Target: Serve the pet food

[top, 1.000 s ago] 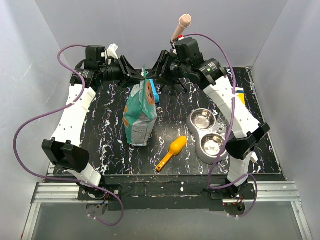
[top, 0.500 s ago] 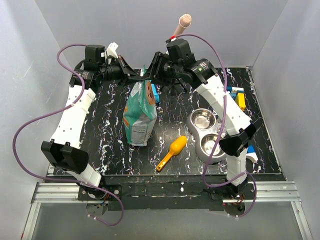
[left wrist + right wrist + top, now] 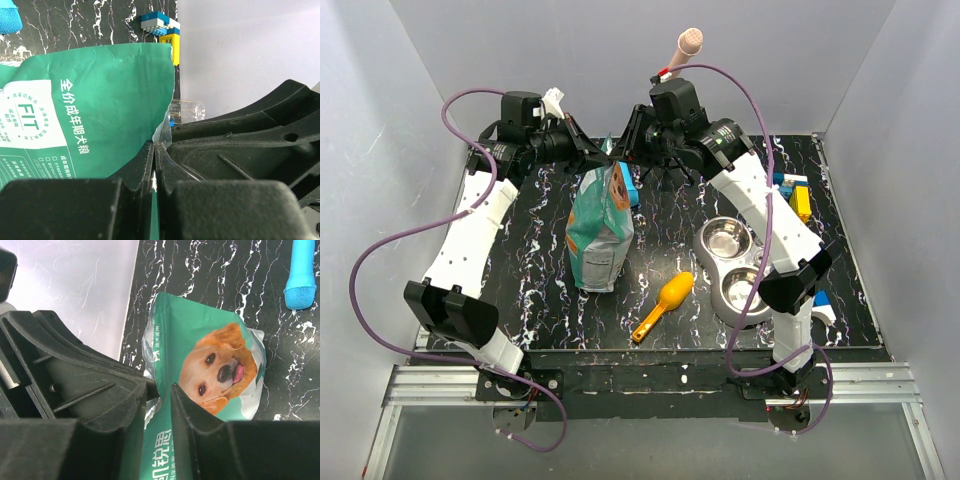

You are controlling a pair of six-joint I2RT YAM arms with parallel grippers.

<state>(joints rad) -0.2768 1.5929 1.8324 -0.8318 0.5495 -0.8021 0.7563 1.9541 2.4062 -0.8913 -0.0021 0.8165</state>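
1. At the middle-left of the black marbled table (image 3: 540, 275) stands the green pet food bag (image 3: 600, 235). It is upright with the dog's face turned to the right, and its contents cannot be seen.
2. Its top edge is pinched flat between the left gripper's (image 3: 155, 152) closed jaws, partway along the edge.
3. From the other side, the right gripper (image 3: 161, 392) straddles the same top edge. Its jaws are a narrow gap apart with green film showing between them, and whether they press on it I cannot tell.
4. Right of the bag lies an orange scoop (image 3: 665, 303), apart from both grippers.
5. Beyond the scoop sits a double steel pet bowl (image 3: 735, 265); both wells show bare metal.
6. A blue tool (image 3: 301, 277) lies just behind the bag.
7. Toy blocks (image 3: 798, 195) rest near the far right edge.
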